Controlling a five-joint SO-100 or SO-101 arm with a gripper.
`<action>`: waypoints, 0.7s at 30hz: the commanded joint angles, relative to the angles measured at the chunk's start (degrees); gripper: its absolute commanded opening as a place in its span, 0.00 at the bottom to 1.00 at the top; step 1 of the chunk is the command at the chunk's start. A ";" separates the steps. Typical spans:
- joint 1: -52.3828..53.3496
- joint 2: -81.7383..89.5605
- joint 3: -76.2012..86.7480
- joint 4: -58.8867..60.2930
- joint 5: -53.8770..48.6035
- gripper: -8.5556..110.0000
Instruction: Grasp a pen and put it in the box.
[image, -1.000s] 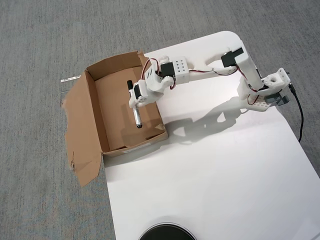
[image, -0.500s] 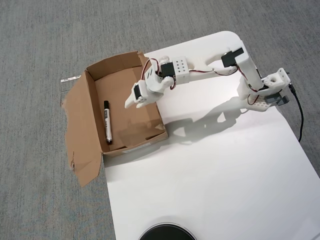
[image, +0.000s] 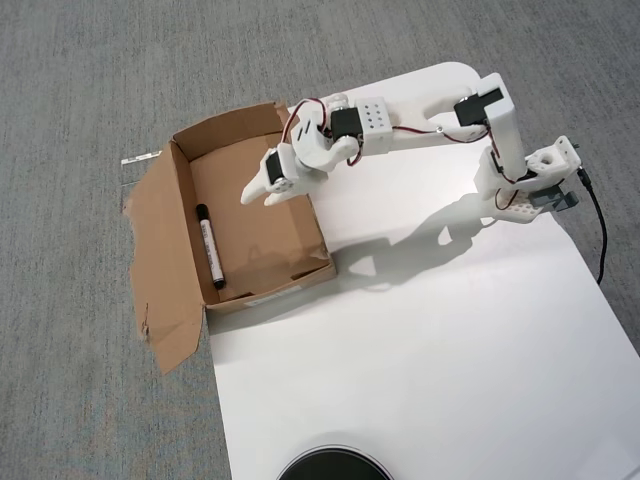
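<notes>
In the overhead view the pen (image: 210, 247), white with a black cap, lies flat on the floor of the box (image: 262, 238), close along its left wall, cap toward the far end. The brown cardboard box sits at the white board's left edge, with a large ragged flap (image: 160, 275) folded outward onto the carpet. My gripper (image: 262, 191) hangs over the box's right half, above and to the right of the pen and apart from it. Its fingers are spread and hold nothing.
The white board (image: 420, 330) serves as the table and rests on grey carpet (image: 80, 90). The arm's base (image: 530, 185) stands at the board's right edge with a black cable (image: 601, 235) trailing down. A black round object (image: 335, 465) shows at the bottom edge.
The pen left the gripper and dropped into the box, ending beside the left wall. The gripper opened and drew back up.
</notes>
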 joint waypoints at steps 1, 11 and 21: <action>-0.04 9.40 -0.83 4.04 0.31 0.20; 0.31 20.39 -0.75 14.41 9.10 0.20; 0.22 28.48 -0.75 20.21 12.44 0.20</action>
